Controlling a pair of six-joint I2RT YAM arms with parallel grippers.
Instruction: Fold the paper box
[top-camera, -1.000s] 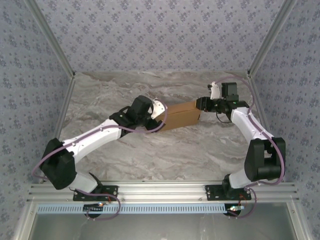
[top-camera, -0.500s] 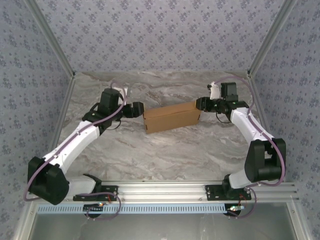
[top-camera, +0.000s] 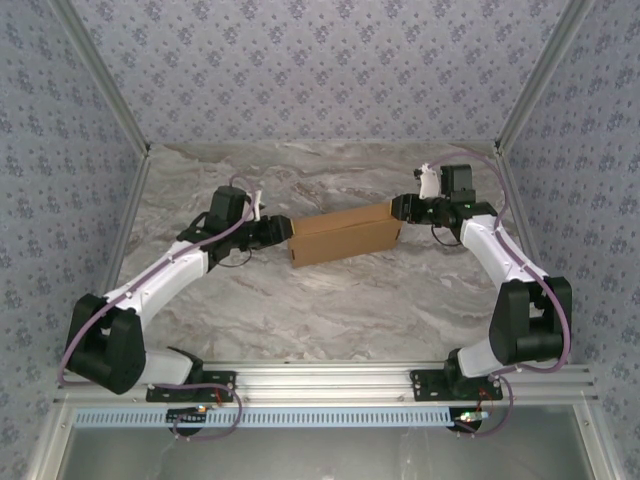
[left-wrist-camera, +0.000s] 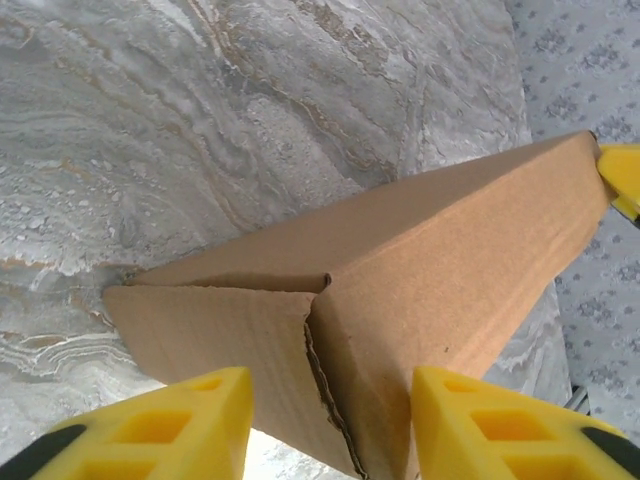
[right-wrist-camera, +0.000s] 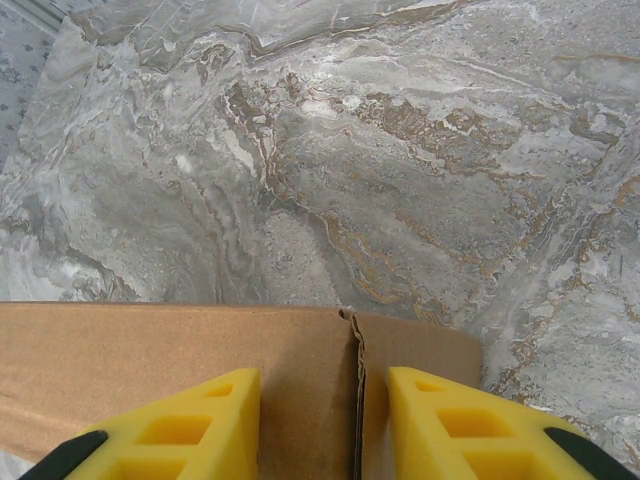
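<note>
Grey-veined marble table (top-camera: 330, 300) runs back to walls papered in a small blue-grey flower print (top-camera: 300, 70), with aluminium posts at the corners. In the top view the paper box (top-camera: 343, 235) lies at the middle of the frame as a closed, long brown block. Its left end sits slightly lower in the picture than its right end.

The left gripper (top-camera: 284, 228) meets the box's left end, and the right gripper (top-camera: 401, 208) meets the upper right corner.

In the left wrist view the box fills the middle and right of the frame and narrows toward the upper right. Its near end face, with a raw cut seam down the middle, sits between the two yellow fingers (left-wrist-camera: 190, 425) at the bottom edge. The jaws stand apart around that end. The right-hand finger lies just beside the box's side face, and the left-hand finger overlaps its lower edge. I cannot tell whether they are pressing on the cardboard.

In the right wrist view the box spans the lower part of the frame, from the left edge to right of centre. Both yellow fingers (right-wrist-camera: 190, 425) lie over its brown face, with a flap seam running down between them. These jaws are also apart, and I cannot tell whether they grip the box.
</note>
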